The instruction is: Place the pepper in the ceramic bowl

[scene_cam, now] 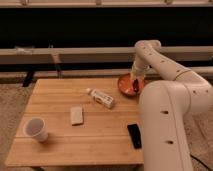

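The orange-red ceramic bowl (126, 84) sits at the far right of the wooden table (60, 140). My gripper (135, 83) hangs directly over the bowl, its tips well above it. A small dark-red shape at the tips may be the pepper (135, 87); I cannot tell whether it is held or lying in the bowl.
A white bottle (101, 98) lies on its side mid-table. A pale sponge-like block (76, 115) lies left of centre. A white paper cup (36, 129) stands front left. A black flat device (134, 135) lies front right, beside my arm's white body (167, 125).
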Motion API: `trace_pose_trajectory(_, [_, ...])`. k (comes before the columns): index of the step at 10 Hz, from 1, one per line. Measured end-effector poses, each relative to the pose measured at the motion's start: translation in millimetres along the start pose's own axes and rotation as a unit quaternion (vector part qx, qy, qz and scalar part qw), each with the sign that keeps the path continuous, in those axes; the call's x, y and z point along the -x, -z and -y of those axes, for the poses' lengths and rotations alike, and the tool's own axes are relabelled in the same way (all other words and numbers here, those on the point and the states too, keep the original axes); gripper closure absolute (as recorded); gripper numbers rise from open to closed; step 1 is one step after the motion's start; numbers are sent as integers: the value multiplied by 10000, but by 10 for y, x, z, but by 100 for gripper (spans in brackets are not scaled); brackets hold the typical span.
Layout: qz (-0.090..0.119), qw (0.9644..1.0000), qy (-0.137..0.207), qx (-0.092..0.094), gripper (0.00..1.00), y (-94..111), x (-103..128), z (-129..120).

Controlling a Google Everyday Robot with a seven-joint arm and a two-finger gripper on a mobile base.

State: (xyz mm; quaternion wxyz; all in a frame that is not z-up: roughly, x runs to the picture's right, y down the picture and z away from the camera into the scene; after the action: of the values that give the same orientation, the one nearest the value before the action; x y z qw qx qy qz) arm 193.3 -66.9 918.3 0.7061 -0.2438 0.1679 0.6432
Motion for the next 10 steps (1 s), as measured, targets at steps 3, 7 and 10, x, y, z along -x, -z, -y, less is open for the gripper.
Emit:
trace_pose_trajectory(3, [69,10000,12,-33,91,444,101,-19])
trace_pose_trajectory(7, [46,10000,28,-53,53,694,88,-28])
trace_pose_trajectory(10, [75,10000,34,-54,17,470,60,-18])
